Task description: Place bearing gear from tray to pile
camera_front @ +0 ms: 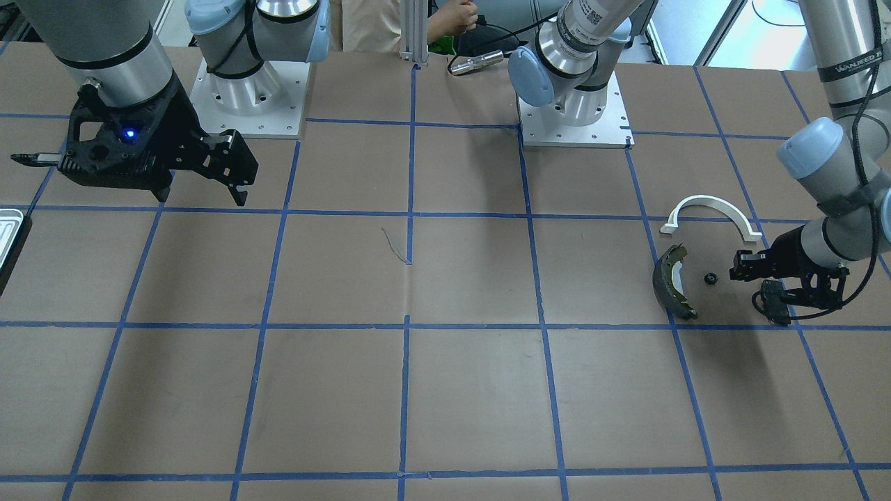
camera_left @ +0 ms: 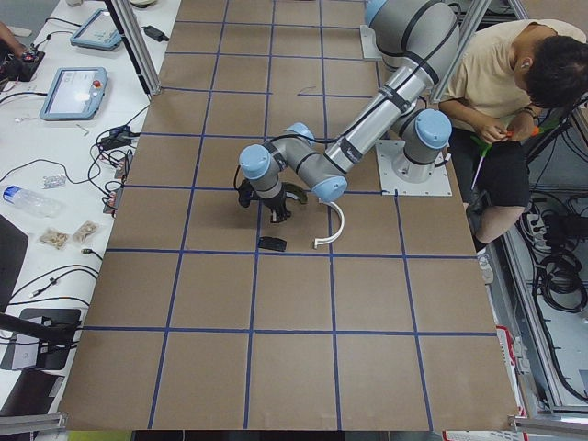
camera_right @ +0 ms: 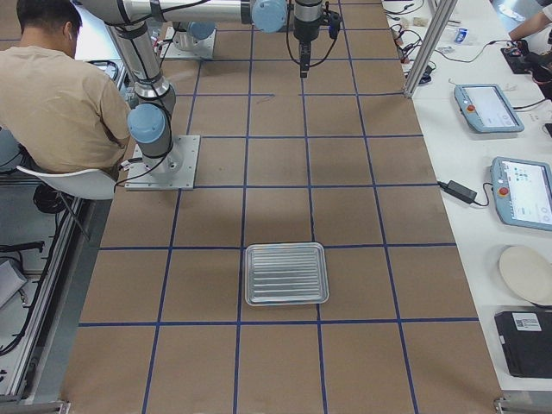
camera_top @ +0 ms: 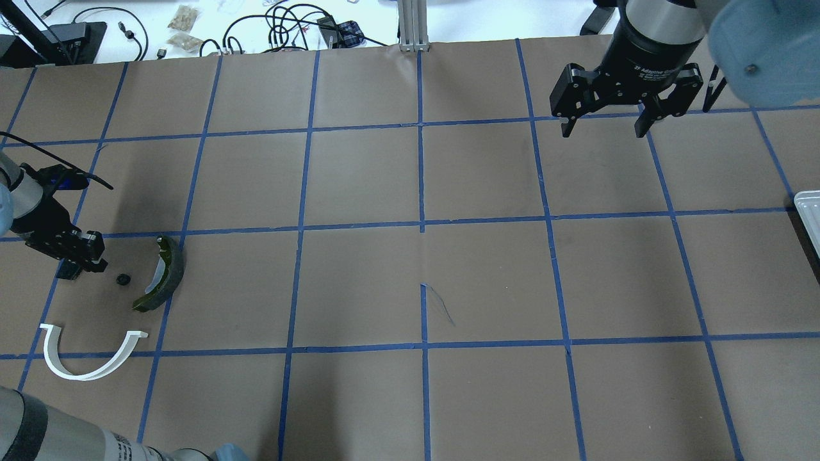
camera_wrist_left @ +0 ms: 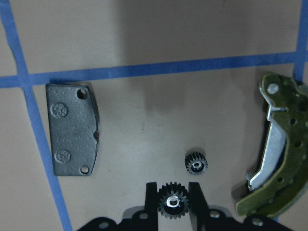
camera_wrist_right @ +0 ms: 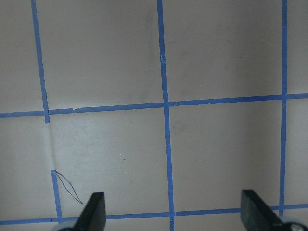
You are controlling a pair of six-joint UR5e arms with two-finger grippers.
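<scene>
My left gripper (camera_wrist_left: 173,204) is shut on a small black bearing gear (camera_wrist_left: 173,202), held low among the pile. A second small gear (camera_wrist_left: 196,163) lies on the paper just ahead of it (camera_front: 710,279). The pile holds a dark olive brake shoe (camera_front: 672,282), a white half-ring bracket (camera_front: 710,212) and a black pad (camera_wrist_left: 72,130). The left gripper (camera_top: 90,253) sits between the pad and the brake shoe (camera_top: 160,274). My right gripper (camera_top: 605,125) is wide open and empty, high over the table. The silvery tray (camera_right: 286,274) lies far from the pile and holds nothing.
Brown paper with a blue tape grid covers the table. The arm bases (camera_front: 574,115) stand at the back edge. A seated person (camera_right: 60,86) is beside the robot. Pendants and cables (camera_right: 487,108) lie on the side bench.
</scene>
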